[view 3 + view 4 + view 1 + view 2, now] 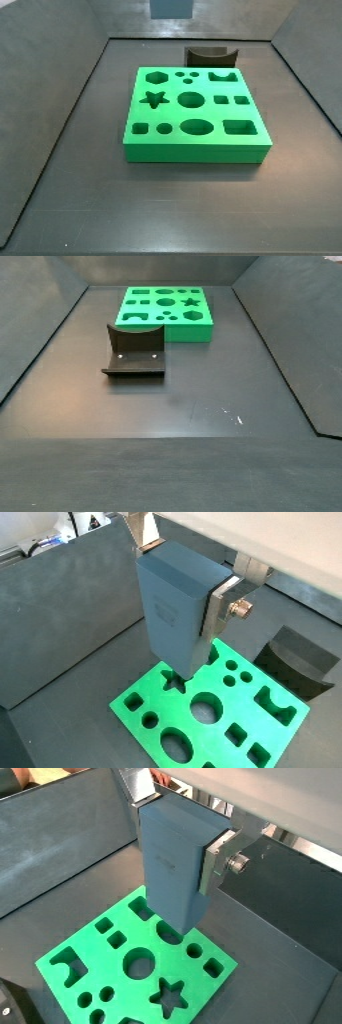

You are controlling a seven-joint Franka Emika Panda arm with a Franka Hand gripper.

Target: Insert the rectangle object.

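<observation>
My gripper (pixel 183 577) is shut on the rectangle object (pixel 171 617), a tall plain grey-blue block. It holds the block upright near its upper end, with one silver finger (pixel 219 607) on each side. It shows the same way in both wrist views, gripper (pixel 178 828) and block (pixel 171 878). The block hangs well above the green board (pixel 274 727), which has several shaped holes and lies on the dark floor (pixel 80 978). In a side view only the block's lower end (pixel 171 8) shows, above and behind the board (pixel 194 150). The board also shows in a side view (pixel 201 328).
The dark fixture (pixel 134 351) stands on the floor next to the board; it also shows in a side view (pixel 210 52) and a wrist view (pixel 301 662). Upright grey wall panels (pixel 67 612) enclose the floor on its sides.
</observation>
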